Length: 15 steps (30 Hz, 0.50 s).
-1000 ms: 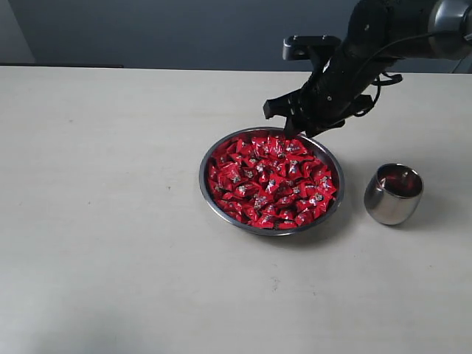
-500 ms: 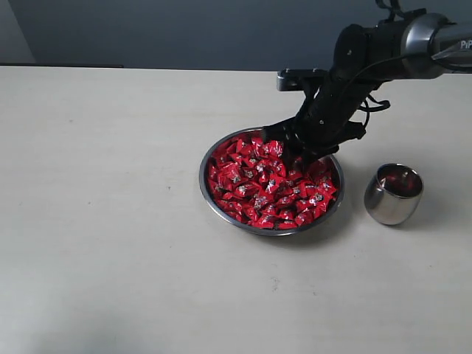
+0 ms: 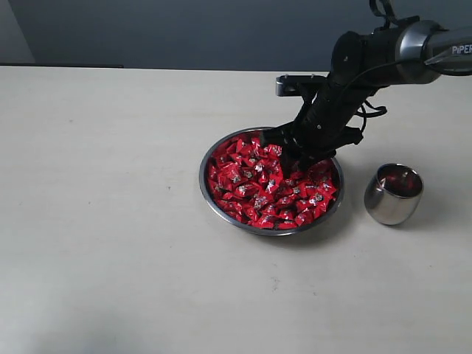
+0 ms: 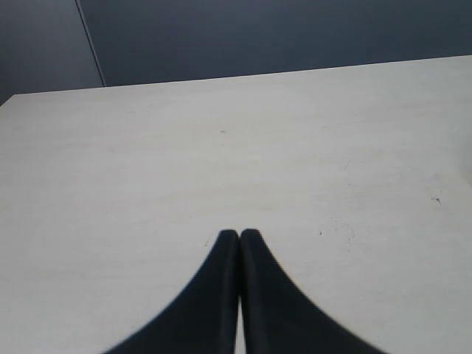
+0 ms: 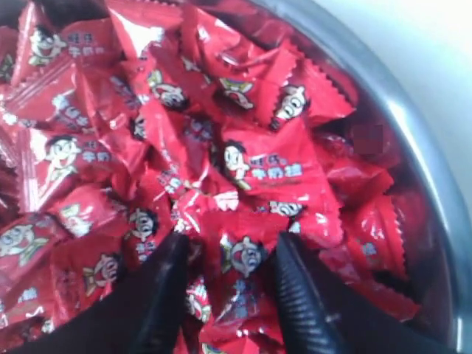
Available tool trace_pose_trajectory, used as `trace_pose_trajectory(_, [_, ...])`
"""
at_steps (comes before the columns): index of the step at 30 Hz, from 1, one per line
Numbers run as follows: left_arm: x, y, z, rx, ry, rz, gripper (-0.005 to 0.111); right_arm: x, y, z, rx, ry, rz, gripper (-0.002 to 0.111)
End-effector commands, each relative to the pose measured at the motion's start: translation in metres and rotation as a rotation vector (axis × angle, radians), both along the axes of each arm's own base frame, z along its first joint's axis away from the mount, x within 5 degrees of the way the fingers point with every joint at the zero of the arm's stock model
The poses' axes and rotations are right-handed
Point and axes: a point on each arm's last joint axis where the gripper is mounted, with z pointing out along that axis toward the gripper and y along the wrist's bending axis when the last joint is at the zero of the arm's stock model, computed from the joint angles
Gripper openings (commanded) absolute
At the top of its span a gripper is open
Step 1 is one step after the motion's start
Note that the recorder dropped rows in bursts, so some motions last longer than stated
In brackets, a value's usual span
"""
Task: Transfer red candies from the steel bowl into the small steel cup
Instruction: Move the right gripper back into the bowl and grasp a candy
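Now the right gripper (image 5: 228, 249) is set partly open among the red candies (image 3: 254, 188) (one lies between its tips, unpinched). The left gripper (image 4: 240, 236) is closed, empty.

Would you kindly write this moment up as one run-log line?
right gripper: open, tips among red candies, one between jaws | steel bowl: full | small steel cup: apart from bowl | left gripper: shut above table

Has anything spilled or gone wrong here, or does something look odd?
Nothing stands out. The red candies all lie inside the steel bowl or the cup, none on the table, and the small steel cup stands upright beside the bowl.
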Motion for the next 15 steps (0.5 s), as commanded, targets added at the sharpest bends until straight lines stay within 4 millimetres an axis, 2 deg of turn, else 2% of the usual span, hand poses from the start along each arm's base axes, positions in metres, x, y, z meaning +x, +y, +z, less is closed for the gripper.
trace_pose_trajectory(1, [0.0000,-0.0002,0.0005,0.001,-0.012,-0.005,0.000,0.0008,-0.0003,-0.0115,-0.018,0.021,0.009,0.039])
trace_pose_trajectory(10, [0.0000,-0.0002,0.0005,0.001,-0.012,-0.005,0.000,0.0005,-0.0007,-0.0113,-0.023,0.023,0.013,0.039])
trace_pose_trajectory(15, [0.0000,-0.0002,0.0005,0.001,-0.012,-0.005,0.000,-0.0004,-0.0009,-0.0029,-0.016,0.015,0.015,0.039])
